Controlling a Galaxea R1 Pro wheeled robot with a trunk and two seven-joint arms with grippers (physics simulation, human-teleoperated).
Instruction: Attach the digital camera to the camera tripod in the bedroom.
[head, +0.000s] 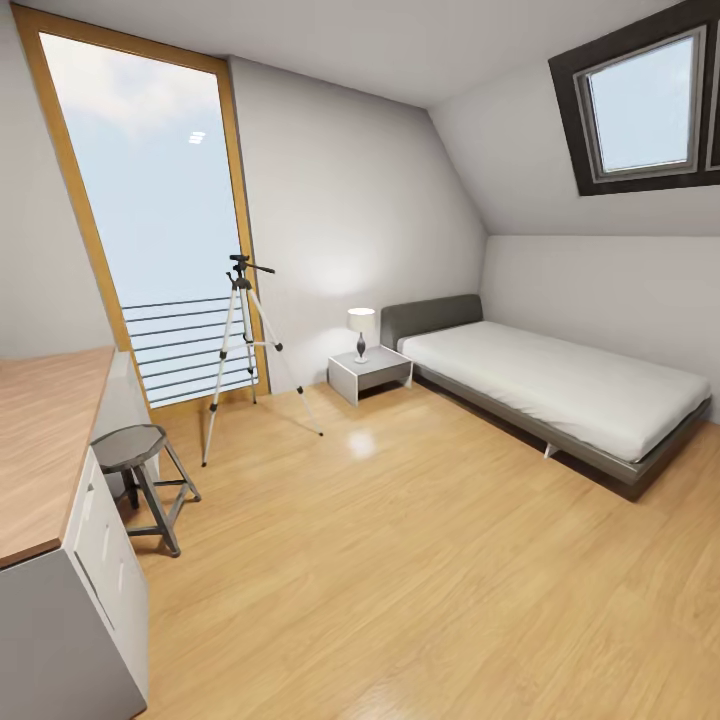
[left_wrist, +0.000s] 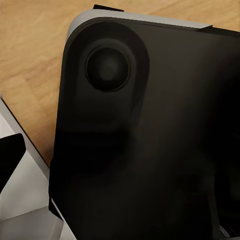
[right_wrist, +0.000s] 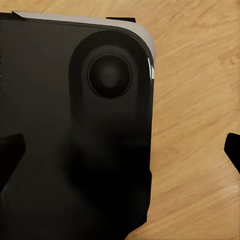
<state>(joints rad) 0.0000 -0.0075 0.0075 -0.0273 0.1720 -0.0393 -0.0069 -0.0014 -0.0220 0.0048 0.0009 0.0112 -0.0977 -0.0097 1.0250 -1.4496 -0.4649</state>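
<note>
**Tripod waiting by the bedroom window as robot looks in**

Both wrist cameras are looking down past a large black rounded robot panel (left_wrist: 150, 140) onto light wood floor (right_wrist: 195, 125). In the right wrist view, two dark tips of the right hand (right_wrist: 120, 155) are showing at opposite edges of the picture, standing wide apart with nothing between them but the panel and floor beyond. In the left wrist view, one dark tip of the left hand (left_wrist: 11, 155) is showing at the edge; whether that hand is open or closed cannot be told.

Well away from both hands, across the room in the head view, the camera tripod (head: 245, 350) is standing upright on its three silver legs in front of the tall wood-framed window (head: 150, 200), its black head and pan handle bare. A grey octagonal stool (head: 135, 470) is sitting nearer, just beside the wood-topped desk (head: 40, 440). A nightstand (head: 370, 375) with a lamp (head: 361, 330) is standing beside the grey low bed (head: 550, 390), under a dark-framed skylight (head: 645, 100).
</note>
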